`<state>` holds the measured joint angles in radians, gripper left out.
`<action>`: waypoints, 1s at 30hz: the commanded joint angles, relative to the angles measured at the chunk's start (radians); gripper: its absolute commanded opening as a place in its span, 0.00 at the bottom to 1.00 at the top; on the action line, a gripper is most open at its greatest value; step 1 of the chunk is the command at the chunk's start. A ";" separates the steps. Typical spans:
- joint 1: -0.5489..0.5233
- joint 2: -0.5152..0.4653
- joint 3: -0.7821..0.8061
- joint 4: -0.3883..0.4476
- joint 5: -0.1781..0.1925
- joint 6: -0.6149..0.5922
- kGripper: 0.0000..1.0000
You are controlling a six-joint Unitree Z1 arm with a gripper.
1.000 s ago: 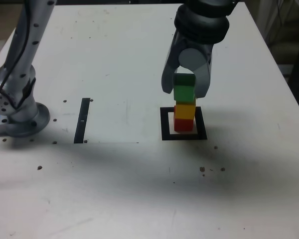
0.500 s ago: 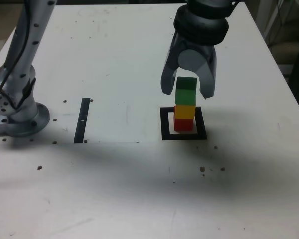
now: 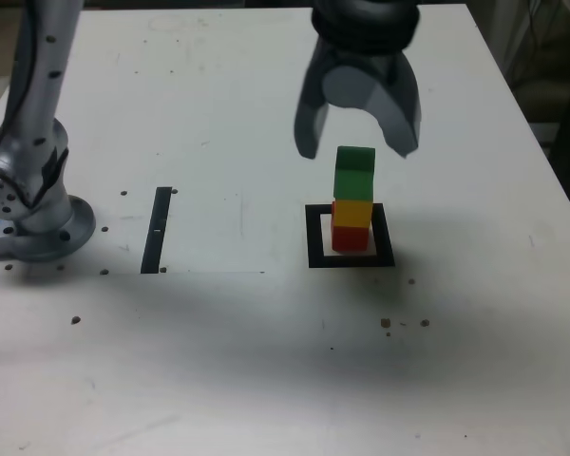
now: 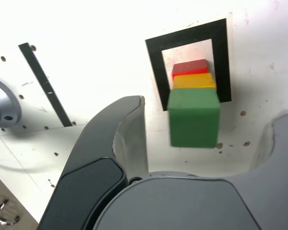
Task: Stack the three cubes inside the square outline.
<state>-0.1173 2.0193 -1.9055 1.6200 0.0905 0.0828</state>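
Pincer (image 3: 358, 150) spread, released, above matte green cube (image 3: 354, 173); yellow cube (image 3: 352, 213), red cube (image 3: 350, 237) beneath, inside black square outline (image 3: 315, 236).

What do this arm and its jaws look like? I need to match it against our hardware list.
The arm is silver-grey metal dotted with small dark screw holes, on a round flanged base. The gripper has a black ribbed wrist collar and two broad, curved grey jaws with paler inner faces. No markings are visible.
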 commanded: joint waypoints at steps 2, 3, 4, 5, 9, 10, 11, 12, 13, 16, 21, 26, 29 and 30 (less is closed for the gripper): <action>-0.002 -0.045 0.032 0.006 0.005 -0.007 0.99; -0.002 -0.057 0.044 0.005 0.006 -0.009 0.99; -0.002 -0.069 0.056 0.004 0.008 -0.010 0.99; -0.002 -0.086 0.073 0.002 0.010 -0.012 0.99; -0.002 -0.140 0.137 -0.012 0.015 -0.019 1.00; -0.002 -0.155 0.159 -0.020 0.016 -0.023 1.00; -0.002 -0.172 0.185 -0.030 0.016 -0.027 1.00; -0.002 -0.190 0.213 -0.042 0.016 -0.032 1.00; -0.002 -0.208 0.243 -0.056 0.015 -0.037 1.00; -0.002 -0.261 0.339 -0.106 0.007 -0.052 1.00; -0.002 -0.331 0.474 -0.168 -0.002 -0.070 1.00; 0.005 -0.387 0.612 -0.232 0.002 -0.084 1.00; 0.010 -0.416 0.684 -0.267 -0.001 -0.091 0.99; 0.011 -0.425 0.704 -0.277 -0.003 -0.093 0.99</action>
<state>-0.1085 1.6137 -1.2201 1.3531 0.0907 -0.0060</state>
